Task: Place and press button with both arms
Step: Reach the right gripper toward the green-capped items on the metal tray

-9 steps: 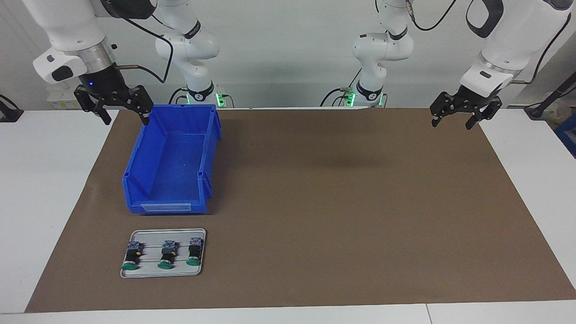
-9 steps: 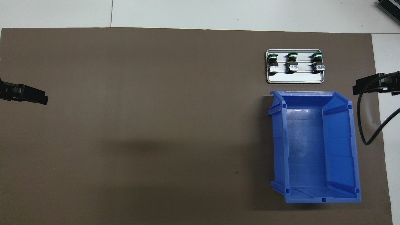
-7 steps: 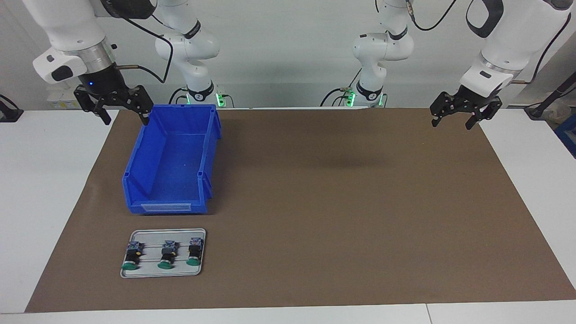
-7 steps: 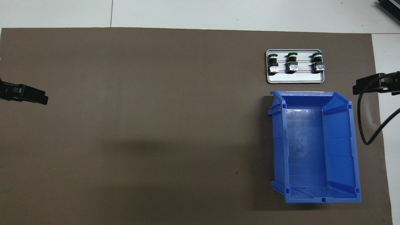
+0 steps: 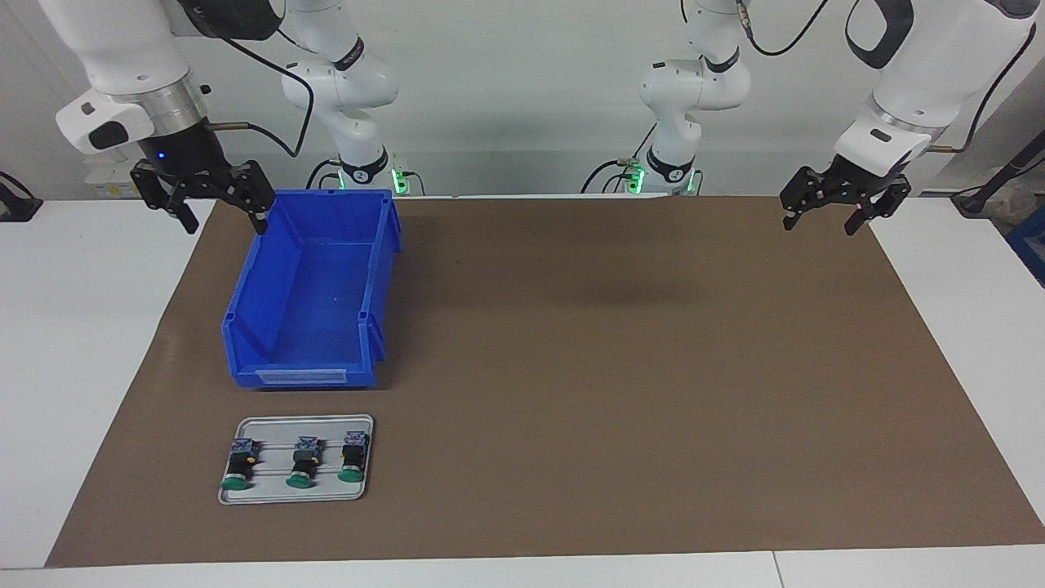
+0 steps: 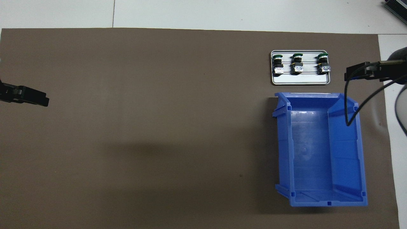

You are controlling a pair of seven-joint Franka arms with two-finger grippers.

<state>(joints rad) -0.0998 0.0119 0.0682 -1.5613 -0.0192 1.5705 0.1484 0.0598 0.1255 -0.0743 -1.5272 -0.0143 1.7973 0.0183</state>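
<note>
Three green-capped buttons (image 5: 303, 465) lie side by side on a small metal tray (image 5: 294, 492), farther from the robots than the blue bin; they also show in the overhead view (image 6: 298, 64) on the tray (image 6: 300, 79). My right gripper (image 5: 224, 222) is open and empty, up in the air over the mat's edge beside the bin's rim; it shows in the overhead view too (image 6: 349, 74). My left gripper (image 5: 820, 225) is open and empty, raised over the mat's corner at the left arm's end, and waits (image 6: 44, 101).
An empty blue bin (image 5: 245, 302) stands on the brown mat (image 5: 612, 367) between the robots and the tray; its wall shows in the overhead view (image 6: 346, 152). A black cable (image 6: 348, 105) hangs from the right arm over the bin. White table surrounds the mat.
My right gripper has shifted a little, outward from the robots and toward the tray in the overhead view. The left arm, buttons and bin have not moved.
</note>
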